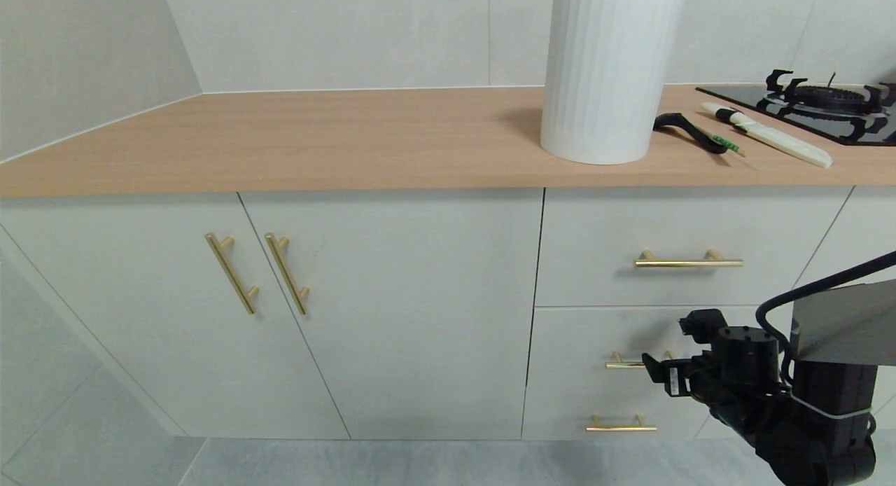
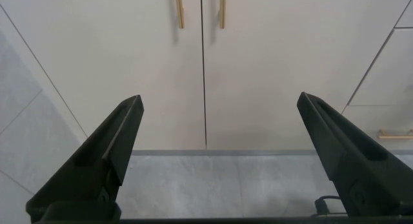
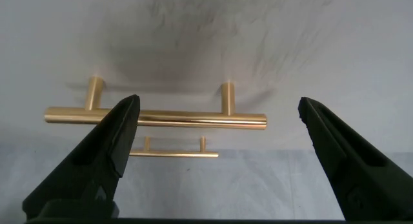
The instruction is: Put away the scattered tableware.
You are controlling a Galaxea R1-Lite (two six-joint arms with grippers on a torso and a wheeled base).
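One right end effector [image 3: 217, 101] before drawer handle [image 3: 168, 119]

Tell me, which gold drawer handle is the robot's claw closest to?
The middle drawer's handle, right before the open right gripper; the top handle sits higher, the bottom handle lower.

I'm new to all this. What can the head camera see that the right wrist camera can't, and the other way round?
Head camera alone: the wooden countertop, a tall white ribbed container, a black-handled utensil and a white utensil beside it, the stove burner, the double cabinet doors and the top drawer handle.
Right wrist camera alone: the inner faces of the right gripper's fingers, spread wide.
Shared: that gripper, open, in front of the middle drawer handle, with the bottom drawer handle below.
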